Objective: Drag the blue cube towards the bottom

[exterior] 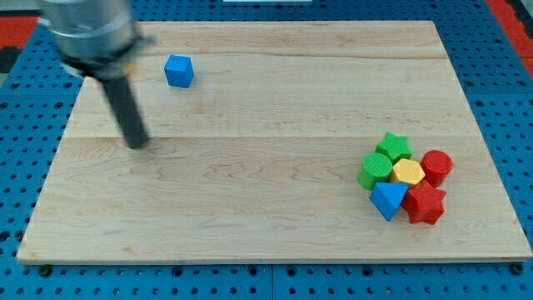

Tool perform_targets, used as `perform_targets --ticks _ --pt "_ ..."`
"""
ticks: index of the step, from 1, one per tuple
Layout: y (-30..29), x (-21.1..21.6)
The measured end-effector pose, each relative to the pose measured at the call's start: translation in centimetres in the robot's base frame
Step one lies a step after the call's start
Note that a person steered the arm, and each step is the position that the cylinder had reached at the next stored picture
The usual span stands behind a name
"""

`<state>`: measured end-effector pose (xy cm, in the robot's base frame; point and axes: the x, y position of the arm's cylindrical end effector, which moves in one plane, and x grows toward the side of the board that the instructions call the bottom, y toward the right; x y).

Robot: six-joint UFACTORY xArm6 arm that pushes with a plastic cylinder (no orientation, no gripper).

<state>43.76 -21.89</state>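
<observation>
The blue cube (178,71) sits near the view's top left of the wooden board (266,200). My tip (136,144) moves low over the board below and to the left of the blue cube, well apart from it. The dark rod rises from the tip up to the arm's blurred body at the view's top left corner.
A cluster of blocks lies at the view's lower right: a green star (393,147), a green cylinder (376,169), a yellow hexagon (408,172), a red cylinder (436,166), a blue triangle (387,199) and a red block (425,203). Blue pegboard surrounds the board.
</observation>
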Motion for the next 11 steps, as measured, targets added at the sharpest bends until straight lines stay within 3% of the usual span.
perform_targets --ticks 1,3,4,5,6,7,8,10,11 --pt "-4.3 -8.8" --pt "10.6 -17.4" --pt "11.3 -10.9" --pt "8.1 -5.9" --pt "5.2 -7.3" --pt "8.3 -3.7" --pt "15.2 -0.7" --pt "4.2 -4.4" --pt "-2.3 -4.1"
